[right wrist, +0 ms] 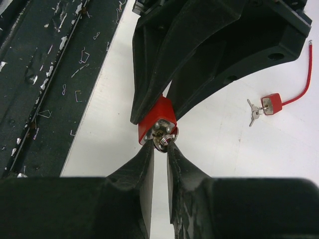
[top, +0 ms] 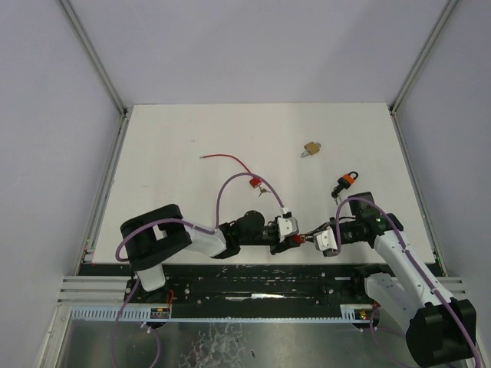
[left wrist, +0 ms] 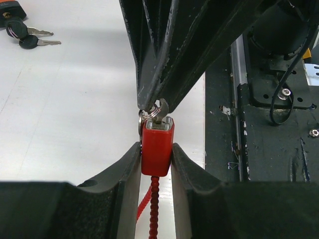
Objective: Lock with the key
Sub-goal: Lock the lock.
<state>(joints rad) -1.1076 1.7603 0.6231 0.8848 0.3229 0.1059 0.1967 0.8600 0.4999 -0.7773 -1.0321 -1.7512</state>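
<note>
A red padlock [left wrist: 157, 149] with a beaded red cable [left wrist: 153, 209] hanging from it sits between the pads of my left gripper [left wrist: 156, 149], which is shut on its body. A silver key [left wrist: 160, 110] on a ring stands in the lock's metal end. My right gripper [right wrist: 160, 144] meets the lock head-on, its fingertips pinched on the key [right wrist: 164, 139] and ring. In the top view both grippers join at the lock [top: 294, 239], near the table's front edge, the left gripper [top: 285, 228] from the left and the right gripper [top: 316, 238] from the right.
A second red cable lock [top: 253, 182] with its keys [right wrist: 253, 112] lies further back on the table. A brass padlock [top: 311, 149] and an orange-and-black lock [top: 347, 181] lie toward the back right. A black rail [top: 253, 280] runs along the near edge.
</note>
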